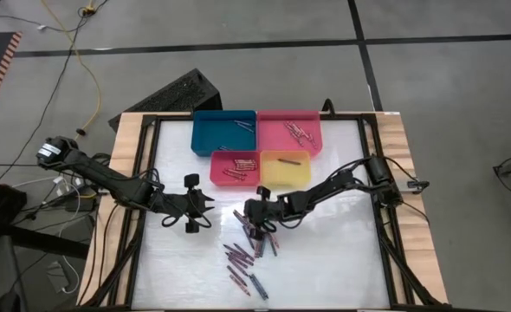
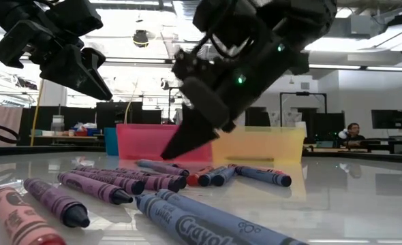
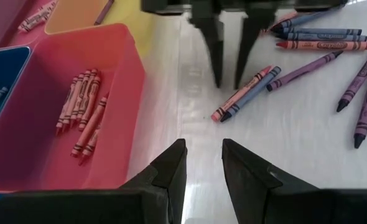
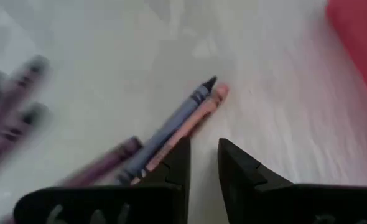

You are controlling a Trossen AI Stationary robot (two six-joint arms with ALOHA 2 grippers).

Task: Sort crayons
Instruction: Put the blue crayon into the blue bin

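Observation:
Loose crayons (image 1: 247, 251) lie flat on the white table, purple, blue, pink and red (image 2: 119, 184). My right gripper (image 1: 253, 215) slants down at the far edge of this scatter, its fingers slightly open with nothing between them (image 4: 202, 155). A blue crayon (image 4: 177, 118) and a pink crayon (image 4: 199, 121) lie side by side right beside one fingertip; I cannot tell whether it touches them. My left gripper (image 3: 202, 165) hangs open and empty above the table, left of the right one (image 1: 203, 206).
Four trays stand at the far side: blue (image 1: 212, 139), pink (image 1: 273, 143), red (image 1: 216, 173) and yellow (image 1: 299, 178), with crayons inside. The red tray's wall (image 3: 134, 81) is close to my left gripper. Bare table lies toward the near left and right.

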